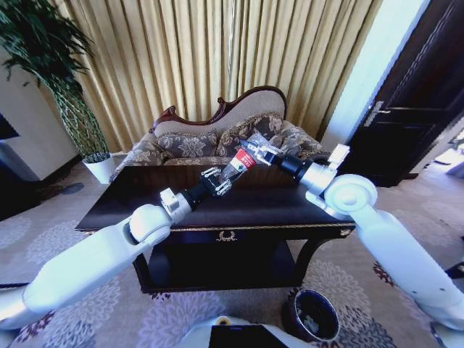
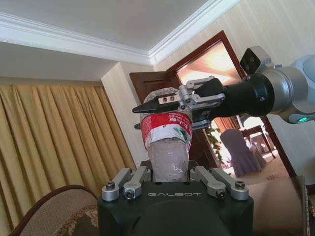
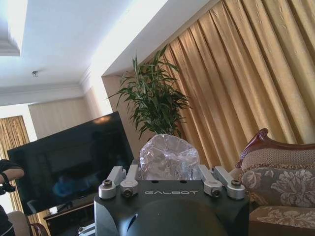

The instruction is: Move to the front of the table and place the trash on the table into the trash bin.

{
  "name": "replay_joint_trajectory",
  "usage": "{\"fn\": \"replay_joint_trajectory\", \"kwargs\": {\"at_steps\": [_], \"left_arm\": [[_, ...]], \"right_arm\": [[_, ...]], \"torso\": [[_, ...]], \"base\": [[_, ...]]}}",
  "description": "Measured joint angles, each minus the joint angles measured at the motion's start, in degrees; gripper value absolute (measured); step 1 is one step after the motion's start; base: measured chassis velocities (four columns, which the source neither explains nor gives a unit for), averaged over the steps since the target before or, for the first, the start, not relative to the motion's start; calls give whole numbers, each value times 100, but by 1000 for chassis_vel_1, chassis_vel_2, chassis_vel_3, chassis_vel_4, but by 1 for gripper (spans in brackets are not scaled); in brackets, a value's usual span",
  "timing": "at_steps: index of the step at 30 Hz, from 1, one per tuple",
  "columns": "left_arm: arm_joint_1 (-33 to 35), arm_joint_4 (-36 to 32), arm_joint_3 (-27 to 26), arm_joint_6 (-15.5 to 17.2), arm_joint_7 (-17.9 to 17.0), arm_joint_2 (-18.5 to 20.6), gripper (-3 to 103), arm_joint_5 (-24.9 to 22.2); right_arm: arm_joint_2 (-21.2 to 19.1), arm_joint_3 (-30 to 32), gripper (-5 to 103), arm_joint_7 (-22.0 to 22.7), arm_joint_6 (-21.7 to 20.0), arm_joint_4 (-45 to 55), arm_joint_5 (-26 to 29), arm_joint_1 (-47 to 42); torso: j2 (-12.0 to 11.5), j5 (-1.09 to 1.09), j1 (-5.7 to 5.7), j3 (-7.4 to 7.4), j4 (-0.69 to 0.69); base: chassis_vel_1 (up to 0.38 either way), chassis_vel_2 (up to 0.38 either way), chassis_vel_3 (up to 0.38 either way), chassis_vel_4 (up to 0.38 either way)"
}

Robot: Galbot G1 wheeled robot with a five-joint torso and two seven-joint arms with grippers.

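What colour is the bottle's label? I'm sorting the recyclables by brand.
Red with a white band, clearest in the left wrist view on the bottle.

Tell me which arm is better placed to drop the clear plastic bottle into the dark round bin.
Probably right: the dark round trash bin sits on the floor at the robot's right, and the right gripper is already closing on the red-labelled clear plastic bottle, which the left gripper holds.

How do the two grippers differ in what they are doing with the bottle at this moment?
The left gripper grips the bottle at its lower, clear end; the right gripper is closing on the other end, above the red label. The left gripper reaches up from below, the right gripper from the opposite side. Only the left is closed on it, above the table.
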Motion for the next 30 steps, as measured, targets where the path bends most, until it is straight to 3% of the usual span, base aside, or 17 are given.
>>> {"fn": "replay_joint_trajectory", "kwargs": {"at_steps": [6, 11, 18, 20, 23, 25, 30], "left_arm": [[10, 73, 10, -4, -89, -18, 28, 0], [26, 127, 45, 32, -326, -53, 49, -43], [123, 68, -74, 41, -387, -13, 82, -78], [176, 42, -120, 41, -387, 2, 82, -80], [368, -17, -312, 42, -395, 47, 97, -84], [394, -20, -345, 44, -398, 51, 97, -86], [774, -2, -1033, 101, -477, 79, 100, -283]], "right_arm": [[-54, 88, 39, -6, -1, 28, 2, -94], [-128, 183, 30, -10, 59, 47, -12, -218], [-198, 317, 30, -16, 104, -36, -28, -261], [-199, 335, 30, 3, 110, -60, -41, -261], [-194, 411, 30, 107, 149, -178, -187, -301], [-197, 422, 30, 116, 165, -199, -221, -312], [-262, 614, 30, 190, 444, -503, -925, -489]], "torso": [[0, 0, 0, 0, 0], [0, 0, 0, 0, 0], [0, 0, 0, 0, 0], [0, 0, 0, 0, 0], [0, 0, 0, 0, 1], [0, 0, 0, 0, 1], [0, 0, 0, 0, 0]], "base": [[0, 0, 0, 0], [0, 0, 0, 0], [0, 0, 0, 0], [0, 0, 0, 0], [0, 0, 0, 0], [0, 0, 0, 0], [0, 0, 0, 0]]}}
